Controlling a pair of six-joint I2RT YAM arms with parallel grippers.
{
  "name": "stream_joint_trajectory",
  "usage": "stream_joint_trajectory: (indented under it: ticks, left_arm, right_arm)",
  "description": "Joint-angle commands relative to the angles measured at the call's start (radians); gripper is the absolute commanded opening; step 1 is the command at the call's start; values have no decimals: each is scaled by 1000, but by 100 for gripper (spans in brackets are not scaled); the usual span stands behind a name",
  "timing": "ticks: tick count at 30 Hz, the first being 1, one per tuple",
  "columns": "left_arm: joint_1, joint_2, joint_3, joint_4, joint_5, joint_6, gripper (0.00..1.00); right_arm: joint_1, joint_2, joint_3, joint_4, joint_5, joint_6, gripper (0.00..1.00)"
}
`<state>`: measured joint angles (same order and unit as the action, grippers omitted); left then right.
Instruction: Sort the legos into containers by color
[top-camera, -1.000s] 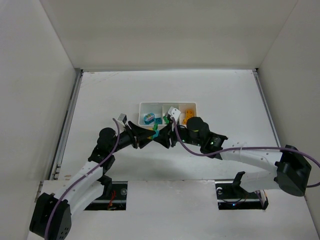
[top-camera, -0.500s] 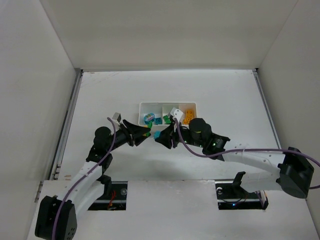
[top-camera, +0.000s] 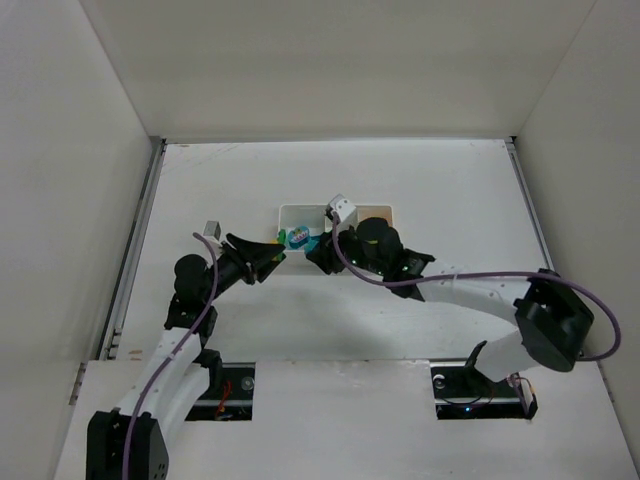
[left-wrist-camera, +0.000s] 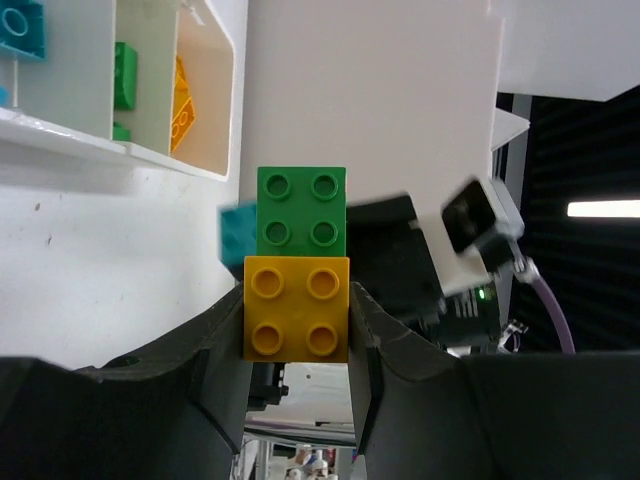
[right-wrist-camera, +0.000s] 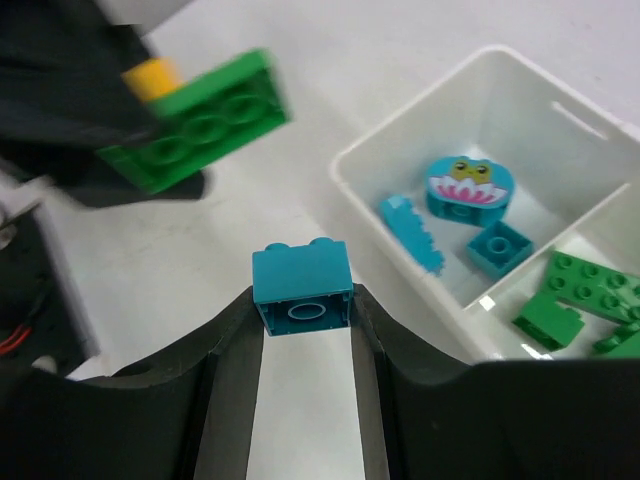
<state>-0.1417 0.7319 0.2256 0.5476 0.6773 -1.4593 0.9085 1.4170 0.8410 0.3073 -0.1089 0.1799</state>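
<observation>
- The left gripper (left-wrist-camera: 297, 312) is clenched on a yellow brick (left-wrist-camera: 297, 307), one finger on each side, studs facing the wrist camera.
- A green brick (left-wrist-camera: 301, 208) sits flush against the yellow brick's far edge, beyond the fingertips. No finger touches it.
- The right gripper (right-wrist-camera: 303, 302) is clamped on a teal brick (right-wrist-camera: 301, 287), with a finger pressed to each side of it. The brick's hollow underside faces the wrist camera.
- The two grippers point at each other with a gap between them. From the right wrist, the green brick (right-wrist-camera: 195, 125) hangs tilted just up and left of the teal one, close but apart. From the left wrist, the teal brick (left-wrist-camera: 238, 238) peeks out behind the green brick's left edge.
- From above, the left gripper (top-camera: 268, 258) hangs just left of the tray's (top-camera: 300, 208) near-left corner. The right gripper (top-camera: 318, 250) is at the tray's near wall, and its arm covers much of the middle and right compartments.
- The teal brick is held up at the near edge of the tray's left compartment, not in any compartment.
- The nearest compartment in the right wrist view holds teal pieces (right-wrist-camera: 498, 247): a small square brick, a flat one leaning on the wall and a round one with a printed face.
- The next compartment holds green bricks (right-wrist-camera: 590, 290).
- The third compartment, seen from the left wrist, holds an orange brick (left-wrist-camera: 185, 100) leaning on its wall.
</observation>
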Motion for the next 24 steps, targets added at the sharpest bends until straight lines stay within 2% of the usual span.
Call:
stream_joint_trajectory:
  ticks: [1, 8, 11, 14, 16, 19, 24]
  left_arm:
    - [11, -51, 15, 43, 13, 31, 16]
    - [3, -81, -28, 55, 8, 42, 17]
    - [0, -104, -51, 66, 2, 36, 17]
    - [0, -111, -61, 77, 2, 37, 17]
    - [0, -111, -66, 87, 1, 39, 17]
    - [-3, -108, -77, 123, -7, 46, 17]
    - [-38, -86, -101, 218, -21, 66, 17]
  right_arm:
    - [-24, 91, 111, 75, 115, -3, 37]
    - [-47, 240, 236, 79, 202, 20, 40]
    - [-52, 287, 276, 78, 224, 30, 52]
    - [-56, 301, 297, 76, 238, 52, 69]
    - [-62, 287, 296, 73, 239, 73, 74]
    - [-75, 222, 254, 56, 259, 130, 75]
    - [-89, 25, 95, 64, 247, 352, 78]
